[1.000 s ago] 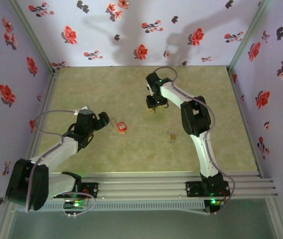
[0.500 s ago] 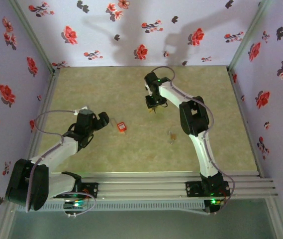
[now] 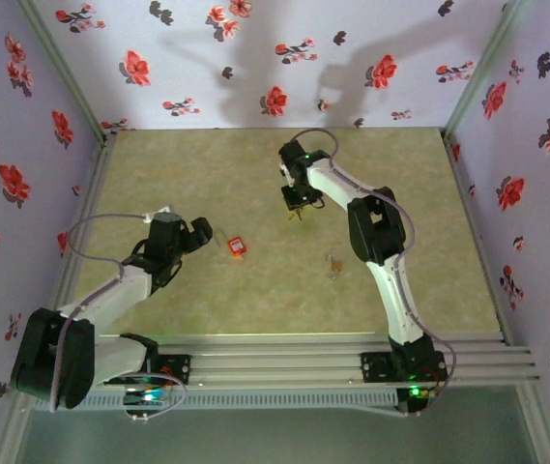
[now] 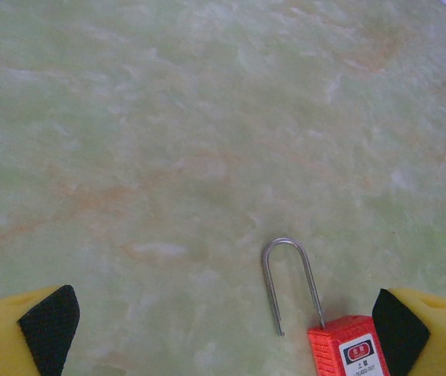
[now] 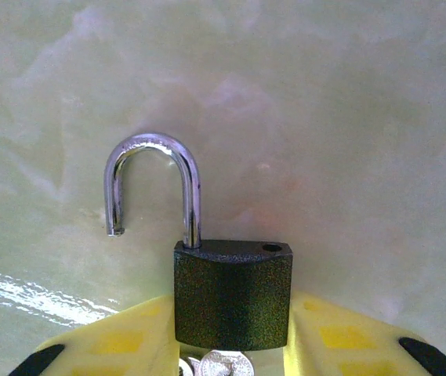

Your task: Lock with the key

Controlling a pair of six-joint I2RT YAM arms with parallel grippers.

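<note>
R gripper (image 5: pixel 230 356) straddles black padlock (image 5: pixel 233 296), shackle (image 5: pixel 154 145) open pending locking; grip unconfirmed. L gripper (image 4: pixel 223 329) wide, idle by 1 red padlock (image 4: pixel 348 348).

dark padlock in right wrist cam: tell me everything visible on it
The dark padlock: grainy black body, metal by its look, shiny silver shackle. Unlocked: one leg in the body, the free end clear of its bare hole. It shows against the pale green table, shackle pointing away from the camera, body between the yellow fingers; whether they grip it is unclear. At its lower edge show silver metal bits.
</note>
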